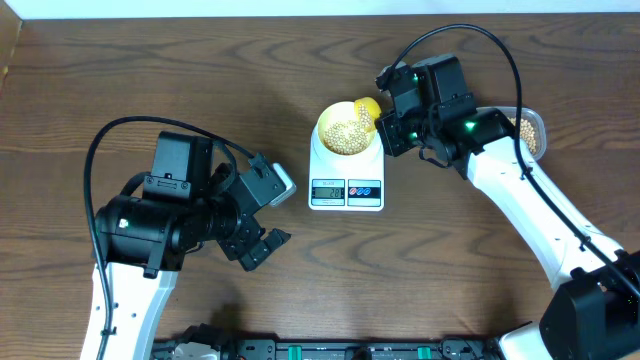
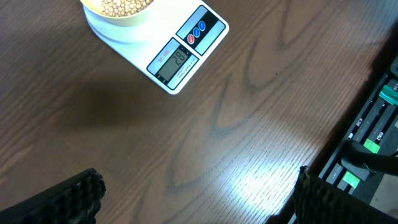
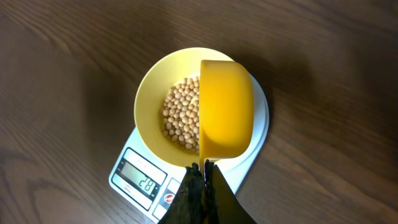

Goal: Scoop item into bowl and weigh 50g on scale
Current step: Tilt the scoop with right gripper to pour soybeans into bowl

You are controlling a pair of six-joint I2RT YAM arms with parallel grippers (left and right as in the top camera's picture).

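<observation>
A pale-yellow bowl (image 1: pixel 345 127) holding beige beans (image 1: pixel 345 136) stands on the white scale (image 1: pixel 346 178). In the right wrist view the bowl (image 3: pixel 155 109) holds beans (image 3: pixel 180 115), and the scale (image 3: pixel 140 180) display reads 28. My right gripper (image 3: pixel 204 169) is shut on the handle of a bright-yellow scoop (image 3: pixel 226 107), tipped on its side over the bowl's right part. The scoop also shows in the overhead view (image 1: pixel 368 108). My left gripper (image 1: pixel 262 240) is open and empty over the table, left of and below the scale. The left wrist view shows the scale (image 2: pixel 180 59) and bowl (image 2: pixel 121 11) at the top.
A clear plastic tub (image 1: pixel 530 130) with more beans sits at the far right, partly behind the right arm. A rack with cables (image 2: pixel 373 143) runs along the table's near edge.
</observation>
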